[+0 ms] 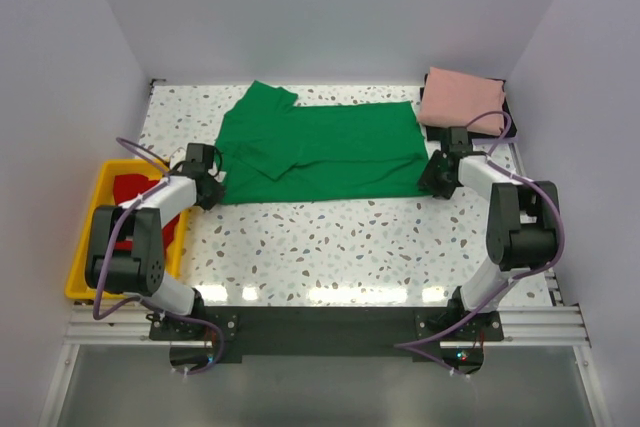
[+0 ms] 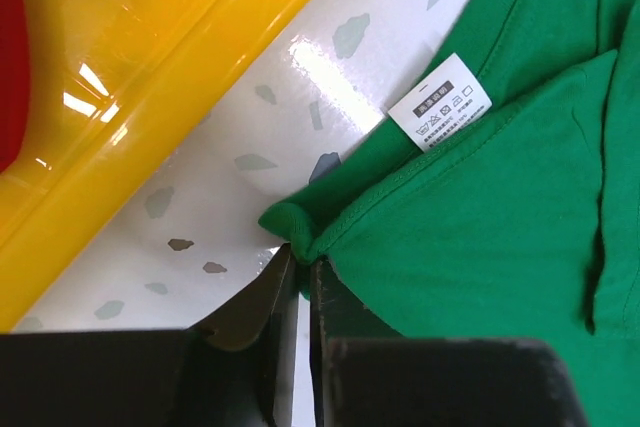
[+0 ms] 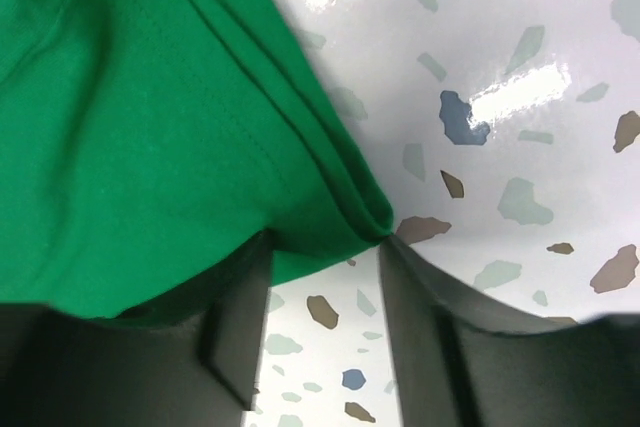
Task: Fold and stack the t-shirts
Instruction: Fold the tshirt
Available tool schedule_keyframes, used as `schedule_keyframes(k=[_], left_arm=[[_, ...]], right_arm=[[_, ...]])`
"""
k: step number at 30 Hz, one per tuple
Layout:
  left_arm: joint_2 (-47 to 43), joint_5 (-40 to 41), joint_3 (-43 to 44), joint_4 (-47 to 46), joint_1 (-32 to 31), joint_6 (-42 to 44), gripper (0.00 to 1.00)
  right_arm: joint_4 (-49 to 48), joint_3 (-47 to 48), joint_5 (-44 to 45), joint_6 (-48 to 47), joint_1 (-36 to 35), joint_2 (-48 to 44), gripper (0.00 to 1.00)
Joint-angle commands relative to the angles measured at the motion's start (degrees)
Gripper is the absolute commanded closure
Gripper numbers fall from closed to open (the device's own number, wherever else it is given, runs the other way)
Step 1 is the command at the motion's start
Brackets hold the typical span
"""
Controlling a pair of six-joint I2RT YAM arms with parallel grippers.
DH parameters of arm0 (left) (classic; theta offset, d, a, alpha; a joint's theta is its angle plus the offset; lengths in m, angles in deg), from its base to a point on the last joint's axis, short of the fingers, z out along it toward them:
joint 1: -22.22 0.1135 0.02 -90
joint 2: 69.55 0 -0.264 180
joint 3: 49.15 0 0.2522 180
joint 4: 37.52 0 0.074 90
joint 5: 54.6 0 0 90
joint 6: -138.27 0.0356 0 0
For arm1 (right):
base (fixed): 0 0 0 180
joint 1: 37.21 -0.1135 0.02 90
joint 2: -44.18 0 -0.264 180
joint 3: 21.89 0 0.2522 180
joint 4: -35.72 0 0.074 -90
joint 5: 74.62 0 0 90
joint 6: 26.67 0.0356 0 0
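Note:
The bright green t-shirt lies spread across the back of the table, partly folded. At its near-left corner my left gripper has its jaws pinched on a bunched bit of the hem; a white care label shows nearby. My right gripper is at the near-right corner, jaws apart, with the doubled green hem corner lying between its fingers. A folded salmon pink t-shirt rests at the back right. A red t-shirt lies in the tray.
The yellow plastic tray sits on the table's left side, its wall close to my left gripper. The pink shirt lies on a dark pad at the back right. White walls enclose three sides.

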Motion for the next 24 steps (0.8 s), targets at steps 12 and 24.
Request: schedule_keyframes(k=[12,24], left_arm=[[-6.1,2.8,0.8,3.6,0.3,1.8,1.00],[-17.8,1.4,-3.0,12.1,2.3,3.3,1.00]], right_arm=[[-2.7,-2.1,-0.7,2.4,1.6,-1.7,1.00],[3.6,-17.5,-10.2,0.6,10.2,-18.6,1.00]])
